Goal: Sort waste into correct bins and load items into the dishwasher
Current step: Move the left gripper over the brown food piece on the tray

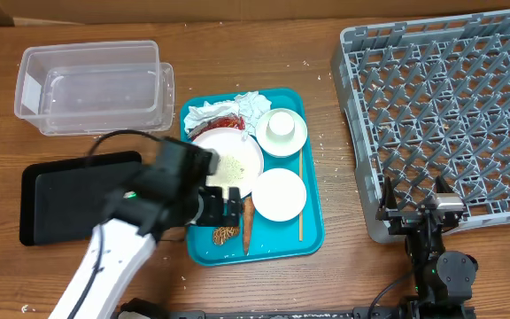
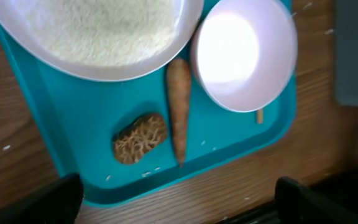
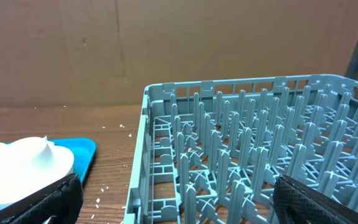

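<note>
Teal rectangular plastic tray with rounded corners point(image 1: 273, 241) mid-table on brown wood-grain tabletop point(image 1: 264, 53), clear rectangular plastic tub point(image 1: 96, 89) upright near its far-left corner, not touching, plain brown cardboard wall point(image 3: 166, 43) behind.

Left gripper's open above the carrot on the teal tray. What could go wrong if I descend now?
The carrot lies with its top close between the big plate and the smaller plate, so the left gripper could knock a rim. The brown lump sits right beside it and might get pinched or shoved along.
</note>
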### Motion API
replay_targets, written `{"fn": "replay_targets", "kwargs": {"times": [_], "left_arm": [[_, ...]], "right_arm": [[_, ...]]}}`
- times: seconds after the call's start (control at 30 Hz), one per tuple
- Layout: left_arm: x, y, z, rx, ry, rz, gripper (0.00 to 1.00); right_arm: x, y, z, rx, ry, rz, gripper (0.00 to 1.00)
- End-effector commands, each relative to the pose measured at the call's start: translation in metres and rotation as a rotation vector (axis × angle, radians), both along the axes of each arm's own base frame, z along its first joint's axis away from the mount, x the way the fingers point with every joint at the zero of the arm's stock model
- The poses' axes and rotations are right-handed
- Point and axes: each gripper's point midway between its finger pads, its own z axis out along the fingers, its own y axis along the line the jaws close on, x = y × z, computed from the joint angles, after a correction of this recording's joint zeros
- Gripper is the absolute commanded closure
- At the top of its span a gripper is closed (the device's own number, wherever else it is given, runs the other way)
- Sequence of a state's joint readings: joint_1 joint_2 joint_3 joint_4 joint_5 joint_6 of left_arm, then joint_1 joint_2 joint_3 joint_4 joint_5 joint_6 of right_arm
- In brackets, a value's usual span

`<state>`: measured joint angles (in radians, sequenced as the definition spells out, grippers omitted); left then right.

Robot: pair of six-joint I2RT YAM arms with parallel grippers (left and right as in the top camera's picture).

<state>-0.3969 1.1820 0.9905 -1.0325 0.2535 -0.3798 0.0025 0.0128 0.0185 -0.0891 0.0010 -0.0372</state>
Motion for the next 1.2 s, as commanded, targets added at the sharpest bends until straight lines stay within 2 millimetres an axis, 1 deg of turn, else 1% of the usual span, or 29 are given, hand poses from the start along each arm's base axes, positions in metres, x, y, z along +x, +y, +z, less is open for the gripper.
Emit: {"fn": "replay_targets", "kwargs": {"times": [0.0, 0.07, 0.17, 0.4, 0.6, 0.93, 1.17], "left_arm": [[0.008, -0.001, -0.019, 0.186, 0.000, 0.025, 0.00], [0.002, -0.006, -0.031, 0.220, 0.043, -0.021, 0.00], [0.000, -0.007, -0.050, 0.269, 0.098, -0.084, 0.00], [0.003, 0.003, -0.088, 0.365, 0.213, -0.083, 0.00], [-0.004, 0.007, -0.114, 0.413, 0.293, -0.119, 0.00], [-0.003, 0.006, -0.140, 0.393, 0.243, -0.153, 0.00], [-0.006, 0.010, -0.142, 0.407, 0.248, -0.169, 0.00]], "right_arm": [[0.000, 0.001, -0.001, 0.004, -0.005, 0.002, 0.00], [0.000, 0.001, -0.001, 0.005, -0.005, 0.002, 0.00], [0.000, 0.001, -0.001, 0.004, -0.005, 0.002, 0.00], [0.000, 0.001, -0.001, 0.004, -0.005, 0.002, 0.00], [0.000, 0.001, -0.001, 0.005, -0.005, 0.002, 0.00], [0.000, 0.001, -0.001, 0.004, -0.005, 0.002, 0.00], [0.000, 0.001, -0.001, 0.004, -0.005, 0.002, 0.00]]}}
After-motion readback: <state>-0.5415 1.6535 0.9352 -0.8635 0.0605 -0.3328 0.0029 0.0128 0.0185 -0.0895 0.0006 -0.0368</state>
